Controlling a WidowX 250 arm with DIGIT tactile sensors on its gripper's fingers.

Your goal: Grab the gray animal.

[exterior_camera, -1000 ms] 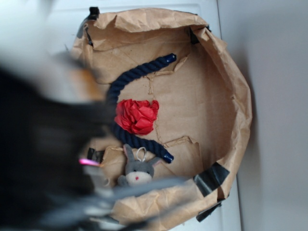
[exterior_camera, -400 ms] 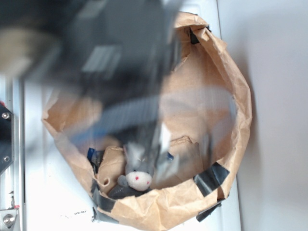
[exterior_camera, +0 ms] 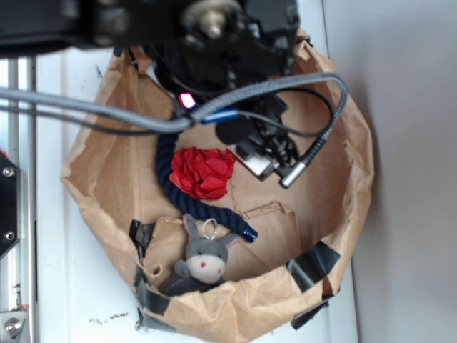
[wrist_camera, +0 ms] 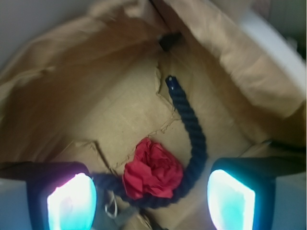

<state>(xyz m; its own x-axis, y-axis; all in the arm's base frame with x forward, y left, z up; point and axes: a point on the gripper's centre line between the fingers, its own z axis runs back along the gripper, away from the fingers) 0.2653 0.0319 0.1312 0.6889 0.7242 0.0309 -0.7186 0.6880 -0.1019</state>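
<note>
The gray animal, a small plush donkey with long ears, a pale muzzle, a red nose dot and a white string loop on its head, is seen lying against the near wall of a crumpled brown paper bin in the exterior view, its dark body tucked against the paper wall low in the frame. In the wrist view only the string loop and a sliver of gray are made out at the bottom edge, between the fingers. Just above the donkey's ears one end of the navy blue rope is found; the rope is curved around the red paper ball, which is touched along its left and lower sides. In the wrist view the same rope is seen arching around the right of the ball. The gripper is held well open, its two lit pads set wide apart at either side of the frame, with nothing clasped between them. In the exterior view the arm and its cables are seen above the far half of the bin, apart from the donkey. Strips of black tape are fixed along the bin's rim.
</note>
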